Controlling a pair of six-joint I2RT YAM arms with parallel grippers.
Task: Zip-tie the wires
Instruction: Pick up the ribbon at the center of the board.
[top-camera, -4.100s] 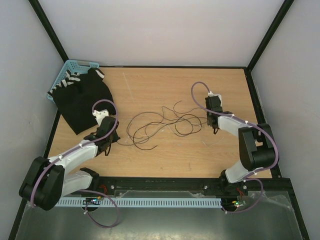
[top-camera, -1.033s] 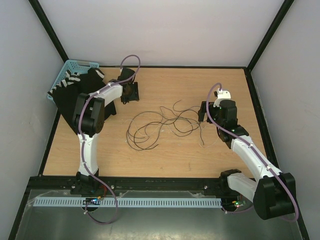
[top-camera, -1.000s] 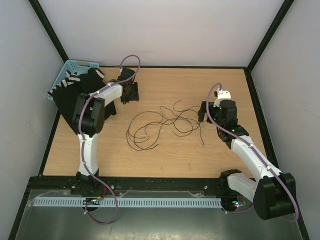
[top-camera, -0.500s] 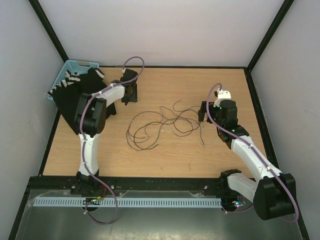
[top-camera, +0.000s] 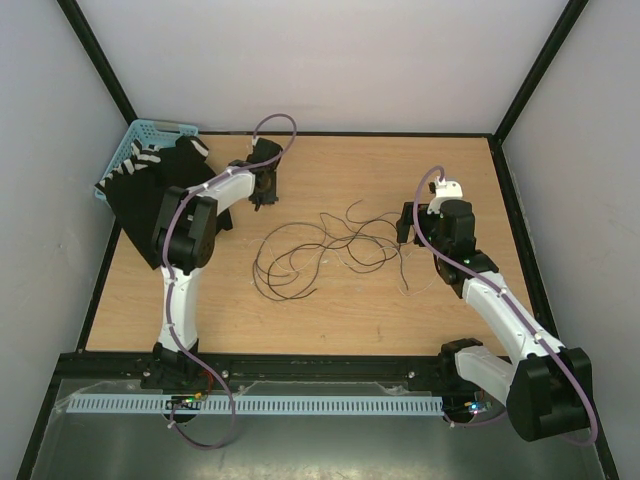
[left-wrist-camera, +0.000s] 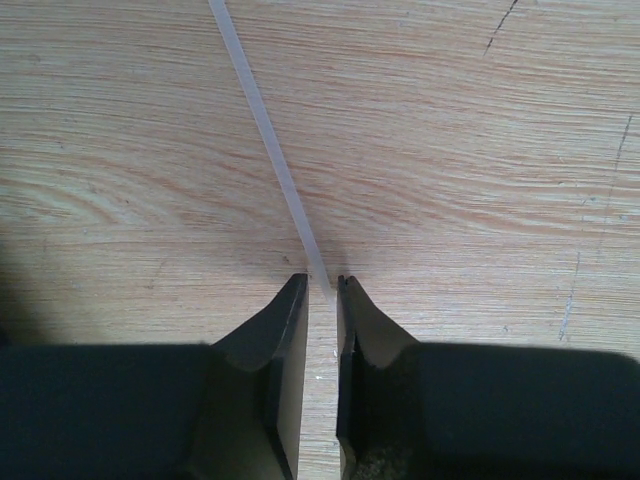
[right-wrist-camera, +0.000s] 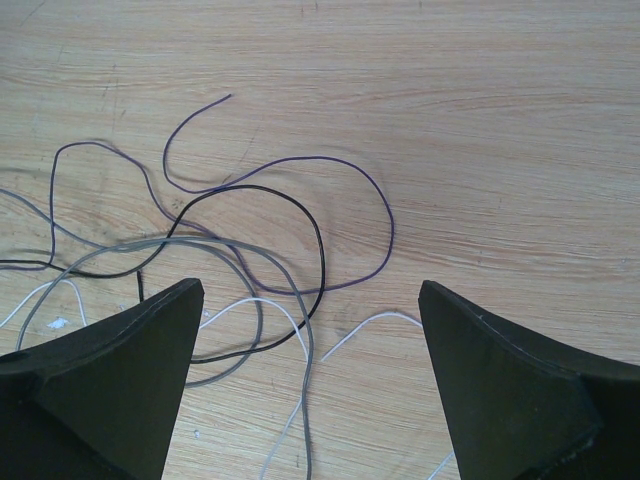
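Loops of thin wires (right-wrist-camera: 200, 243) curl; flat zip tie (left-wrist-camera: 270, 150) lies straight.

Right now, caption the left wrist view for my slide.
Left tool, jaws narrowly parted, straddles the near end of the white zip tie lying flat on the wooden table.

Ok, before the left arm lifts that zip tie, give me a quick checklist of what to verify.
1. Zip tie end between the left gripper tips: ok.
2. Jaws clamped on it: not ok, a narrow gap shows.
3. Zip tie lying flat on the table: ok.
4. Right gripper open above the wires: ok.
5. Wires gathered into a bundle: not ok, they lie spread loose.
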